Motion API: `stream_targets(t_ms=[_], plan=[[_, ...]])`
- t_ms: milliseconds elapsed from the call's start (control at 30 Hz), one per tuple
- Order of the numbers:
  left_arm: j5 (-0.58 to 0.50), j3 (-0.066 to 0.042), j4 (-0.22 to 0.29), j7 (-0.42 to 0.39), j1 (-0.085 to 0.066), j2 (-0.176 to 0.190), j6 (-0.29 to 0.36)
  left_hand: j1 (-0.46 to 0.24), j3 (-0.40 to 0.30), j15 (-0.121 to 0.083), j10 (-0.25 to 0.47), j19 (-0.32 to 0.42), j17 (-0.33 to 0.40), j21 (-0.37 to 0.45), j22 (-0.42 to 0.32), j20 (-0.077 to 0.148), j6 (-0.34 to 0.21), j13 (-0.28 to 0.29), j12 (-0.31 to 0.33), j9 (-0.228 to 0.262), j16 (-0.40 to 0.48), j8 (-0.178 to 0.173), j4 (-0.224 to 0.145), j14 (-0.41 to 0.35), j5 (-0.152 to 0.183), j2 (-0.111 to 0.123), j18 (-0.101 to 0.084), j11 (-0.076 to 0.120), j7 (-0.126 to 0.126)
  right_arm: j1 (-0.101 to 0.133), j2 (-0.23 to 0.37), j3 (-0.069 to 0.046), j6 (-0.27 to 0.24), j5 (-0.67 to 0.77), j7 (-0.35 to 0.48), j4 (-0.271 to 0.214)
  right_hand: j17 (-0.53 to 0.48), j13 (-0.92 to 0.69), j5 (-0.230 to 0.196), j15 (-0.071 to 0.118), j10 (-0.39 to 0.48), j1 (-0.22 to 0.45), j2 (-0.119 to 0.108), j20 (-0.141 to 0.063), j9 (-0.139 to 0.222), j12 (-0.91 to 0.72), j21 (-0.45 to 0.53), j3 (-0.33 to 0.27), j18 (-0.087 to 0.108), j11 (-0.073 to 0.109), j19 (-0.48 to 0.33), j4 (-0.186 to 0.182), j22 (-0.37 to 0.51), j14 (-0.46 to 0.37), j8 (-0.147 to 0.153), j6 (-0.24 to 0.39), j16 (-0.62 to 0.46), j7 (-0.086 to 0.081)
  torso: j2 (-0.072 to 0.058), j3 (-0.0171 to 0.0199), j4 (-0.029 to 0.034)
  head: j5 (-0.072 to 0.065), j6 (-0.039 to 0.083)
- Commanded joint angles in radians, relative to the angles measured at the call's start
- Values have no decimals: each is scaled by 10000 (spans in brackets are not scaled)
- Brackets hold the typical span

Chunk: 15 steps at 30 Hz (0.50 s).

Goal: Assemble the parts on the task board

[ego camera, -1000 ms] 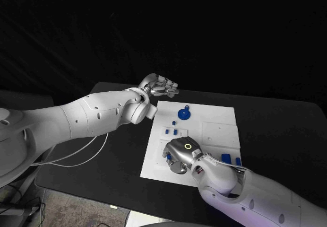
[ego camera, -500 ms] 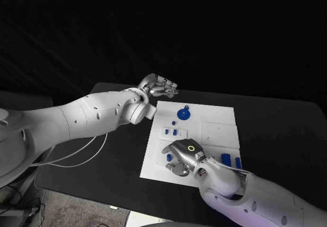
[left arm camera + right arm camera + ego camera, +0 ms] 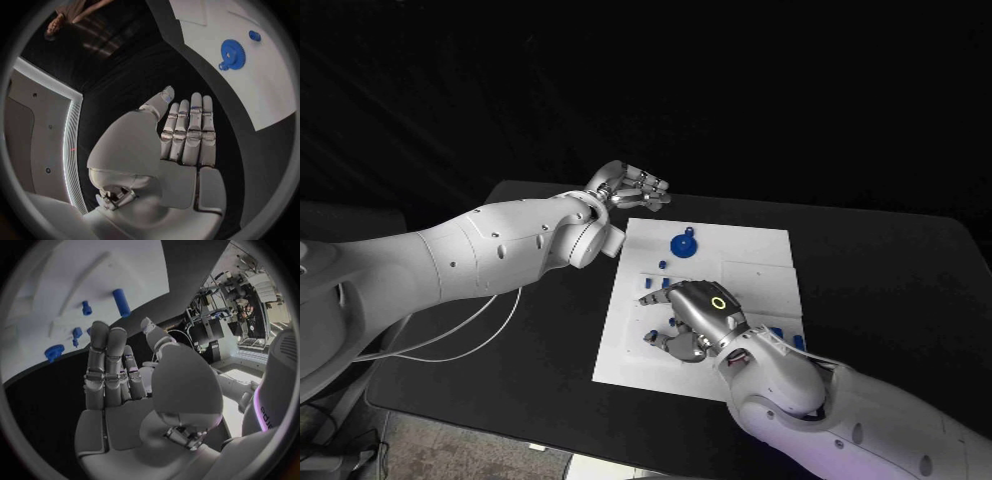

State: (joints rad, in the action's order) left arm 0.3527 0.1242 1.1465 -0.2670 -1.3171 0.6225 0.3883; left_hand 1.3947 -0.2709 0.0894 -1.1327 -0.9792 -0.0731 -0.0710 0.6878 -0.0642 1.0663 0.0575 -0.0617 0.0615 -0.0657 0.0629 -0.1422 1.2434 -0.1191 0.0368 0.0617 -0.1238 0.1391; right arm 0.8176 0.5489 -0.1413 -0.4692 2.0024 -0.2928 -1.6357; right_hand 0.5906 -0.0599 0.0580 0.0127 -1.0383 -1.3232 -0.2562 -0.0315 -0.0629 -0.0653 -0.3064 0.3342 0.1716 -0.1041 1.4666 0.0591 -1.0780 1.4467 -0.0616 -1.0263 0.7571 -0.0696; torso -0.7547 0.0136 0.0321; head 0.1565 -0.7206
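The black table [image 3: 877, 270] takes up most of the scene, and the white task board [image 3: 733, 275] lies flat in the middle of it. The robot's left arm [image 3: 459, 260] reaches in over the table's far left corner, and the right arm [image 3: 848, 420] comes up from the near side and over the board.

The left hand [image 3: 629, 187] hangs above the dark table just beyond the board's far left corner, not touching the board. Seen from its wrist, its fingers [image 3: 190, 132] lie straight and close side by side, the thumb set a little apart, and the palm carries nothing.

The right hand [image 3: 689, 320] sits low over the near middle of the board, palm down, fingers partly curled toward the surface. From its own wrist its fingers [image 3: 109, 370] stand nearly straight and together with nothing between them; whether the tips touch the board I cannot tell.

On the far part of the board lies a blue gear [image 3: 684, 243] with a small knob at its side. Small blue parts [image 3: 668, 265] sit between the gear and the right hand, and two blue pegs [image 3: 788, 338] lie just beside that hand's wrist.
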Motion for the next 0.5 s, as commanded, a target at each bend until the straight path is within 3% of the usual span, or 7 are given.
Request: stream_targets(t_ms=[33,167,200,233,300,367,500], plan=[[-34,-5,4,-36,-20,12,-136,66,10,-4,65,-40,-10,13,-11,-32,-34,2,0,15,18,12,56,-90,35,30,-56,1,15,12,290,-331,-399,-938,192,-273,10,21,27,92,-588,93,322,-54,4,-124,-93,99,31,170,396,-30,7,58,-12,-210,99,-196,5,-8,-2,-160,115],[-36,-4,52,-62,-20,107,-142,61,20,-6,79,-47,-14,10,-49,-35,-25,3,-3,16,12,15,62,-80,40,26,-53,-1,16,48,872,-949,112,-2019,341,-450,65,3,16,167,-1720,482,622,-157,-6,-54,-511,832,-209,382,377,-148,-177,76,-23,-753,186,-439,13,-5,-34,-306,190],[-41,-3,66,-90,-19,130,-117,38,27,-14,54,-59,-19,7,-57,-31,-18,3,-7,15,9,14,79,-59,39,19,-52,9,10,63,974,-1026,243,-2184,434,-451,58,-20,-5,314,-2272,717,913,-229,-43,-187,-606,1117,-247,587,324,-399,-233,-1,-94,-1098,146,-261,13,-5,-36,-387,233],[-58,-3,94,-151,-19,171,-48,25,26,-34,-25,-83,-30,-4,-55,-20,-18,5,-24,15,-6,12,94,-10,25,1,-48,36,8,100,1148,-1135,462,-2408,566,-448,38,-21,-43,366,-2511,718,974,-292,-34,-149,-346,1467,-296,645,231,-396,-147,-90,-46,-1220,77,-245,24,-7,-57,-444,264],[-119,-2,157,-289,-18,265,80,9,15,-87,-224,-151,-51,-36,-37,19,-8,8,-42,16,-24,15,125,109,-35,-46,-40,104,-2,181,1508,-1294,854,-2756,679,-438,22,-68,-64,428,-2918,790,1014,-389,-71,-137,-193,2027,-423,782,151,-278,-106,-128,-65,-1497,2,-150,40,-13,-95,-546,326],[-264,-2,216,-434,-18,360,150,23,13,-122,-331,-201,-61,-72,9,61,24,4,-11,17,-12,19,117,190,-92,-44,-49,135,-17,273,1869,-1412,1217,-3298,710,-413,48,-167,-72,516,-3376,891,923,-462,-131,-293,-394,1940,-491,935,191,-274,-202,-97,-120,-1775,13,-37,85,1,-162,-592,362],[-666,0,314,-632,-13,532,103,20,11,-162,-455,-226,-63,-116,156,126,54,4,-1,15,9,12,117,294,-112,-64,-91,177,-27,458,2509,-1603,1876,-4630,522,-404,91,-686,-43,689,-4308,1014,825,-632,-178,-906,-667,1427,-656,1220,236,-219,-340,-53,-57,-1978,10,89,146,19,-238,-698,380]])
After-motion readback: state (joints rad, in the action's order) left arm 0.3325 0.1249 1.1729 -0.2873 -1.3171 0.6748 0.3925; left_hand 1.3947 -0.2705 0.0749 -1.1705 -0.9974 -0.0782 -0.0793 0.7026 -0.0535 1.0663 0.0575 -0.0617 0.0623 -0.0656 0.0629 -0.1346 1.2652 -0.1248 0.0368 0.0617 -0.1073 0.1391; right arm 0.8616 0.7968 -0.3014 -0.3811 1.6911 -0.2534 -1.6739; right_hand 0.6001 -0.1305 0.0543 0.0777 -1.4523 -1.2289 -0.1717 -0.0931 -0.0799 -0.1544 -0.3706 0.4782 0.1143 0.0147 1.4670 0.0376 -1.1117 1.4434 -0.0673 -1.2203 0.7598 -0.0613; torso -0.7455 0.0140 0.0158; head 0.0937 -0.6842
